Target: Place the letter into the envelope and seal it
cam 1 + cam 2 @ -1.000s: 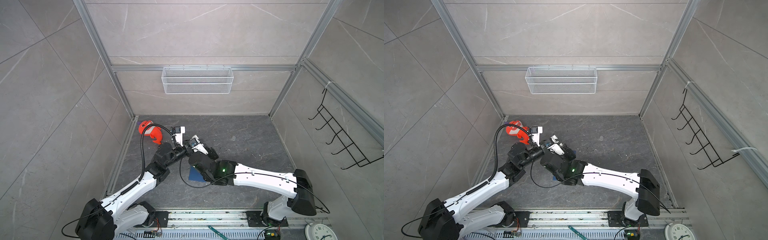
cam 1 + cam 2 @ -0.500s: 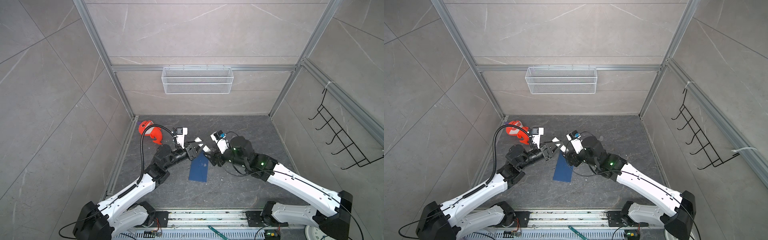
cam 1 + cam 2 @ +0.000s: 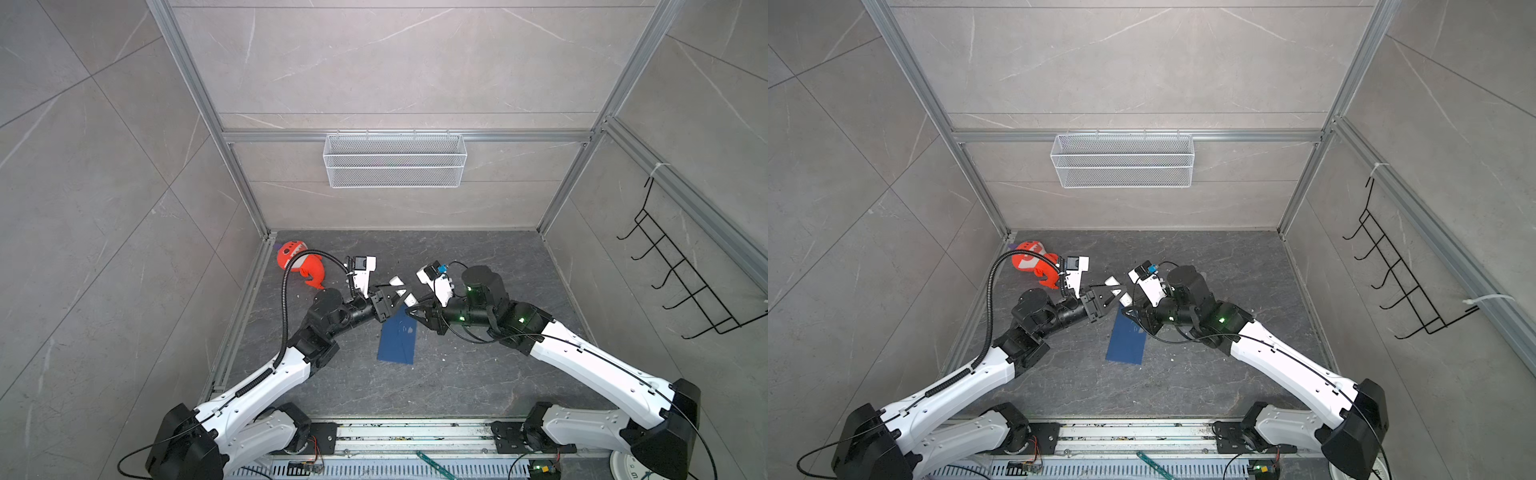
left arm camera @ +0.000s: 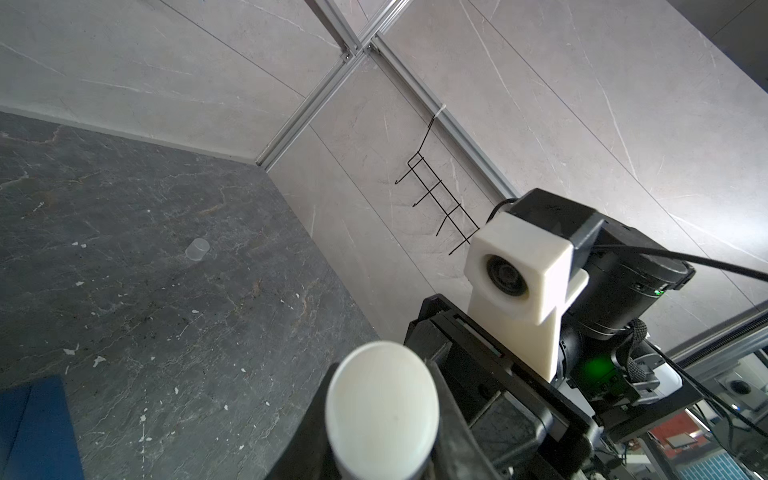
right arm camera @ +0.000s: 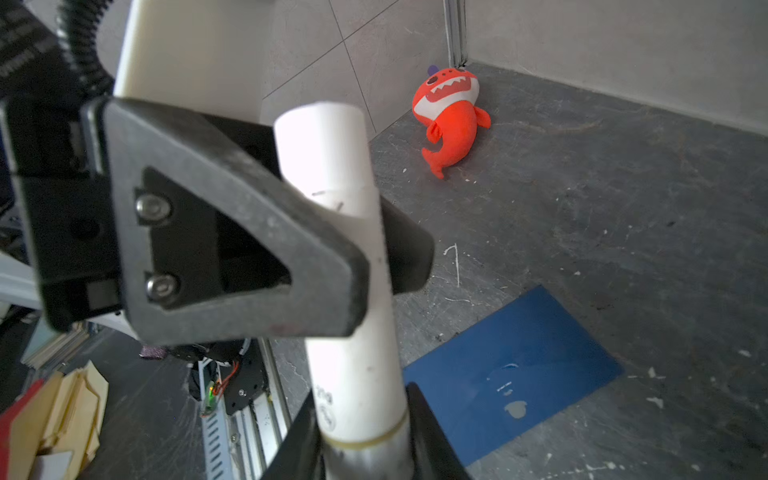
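Glue stick is clenched mid-frame by left gripper, its lower-frame end grasped by right gripper; twisting is best kept gentle.

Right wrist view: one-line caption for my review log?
Left tool and right tool grip one white glue stick near the navy envelope lying flat on the floor; red plush shark in the corner.

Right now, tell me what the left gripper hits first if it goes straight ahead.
The left gripper would likely meet the right gripper first; both hold the glue stick between them.
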Available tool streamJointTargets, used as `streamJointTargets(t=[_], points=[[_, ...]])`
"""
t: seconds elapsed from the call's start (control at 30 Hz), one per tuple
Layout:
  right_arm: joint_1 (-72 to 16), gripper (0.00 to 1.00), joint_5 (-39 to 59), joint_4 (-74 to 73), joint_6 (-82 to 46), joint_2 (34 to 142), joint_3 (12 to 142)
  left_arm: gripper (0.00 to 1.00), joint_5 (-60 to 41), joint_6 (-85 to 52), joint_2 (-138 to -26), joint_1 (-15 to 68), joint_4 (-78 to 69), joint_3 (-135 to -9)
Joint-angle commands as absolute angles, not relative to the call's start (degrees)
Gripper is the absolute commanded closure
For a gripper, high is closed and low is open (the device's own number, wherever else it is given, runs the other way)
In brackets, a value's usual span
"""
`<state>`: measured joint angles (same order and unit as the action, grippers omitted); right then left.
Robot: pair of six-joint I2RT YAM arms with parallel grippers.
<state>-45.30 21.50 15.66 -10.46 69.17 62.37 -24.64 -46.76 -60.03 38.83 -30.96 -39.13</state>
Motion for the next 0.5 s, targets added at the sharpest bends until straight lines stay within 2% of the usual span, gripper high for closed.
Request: streamJointTargets(t=[0.0, 0.2, 0.33, 0.43, 0.47], points=[[-45.1, 0.80, 22.0, 14.9, -11.1, 69.0, 63.8, 1.00, -26.0, -46.0, -59.1, 38.6, -33.0, -39.6], [-45.1, 1.00, 13.4, 16.6, -11.3, 68.6, 65.0, 1.00, -26.0, -46.1, -59.7, 38.7, -33.1, -39.6], [-46.0, 1.00, 2.4, 19.4, -11.7, 69.5, 67.6, 1.00, -26.0, -46.1, -60.1, 38.6, -32.9, -39.6], [-51.2, 1.00, -13.9, 20.8, -9.4, 70.6, 69.5, 1.00, -25.7, -46.1, -60.4, 38.6, -32.7, -39.5], [-54.1, 1.00, -23.3, 20.8, -7.6, 71.6, 70.2, 1.00, -25.6, -46.1, -60.6, 38.7, -32.7, -39.5]])
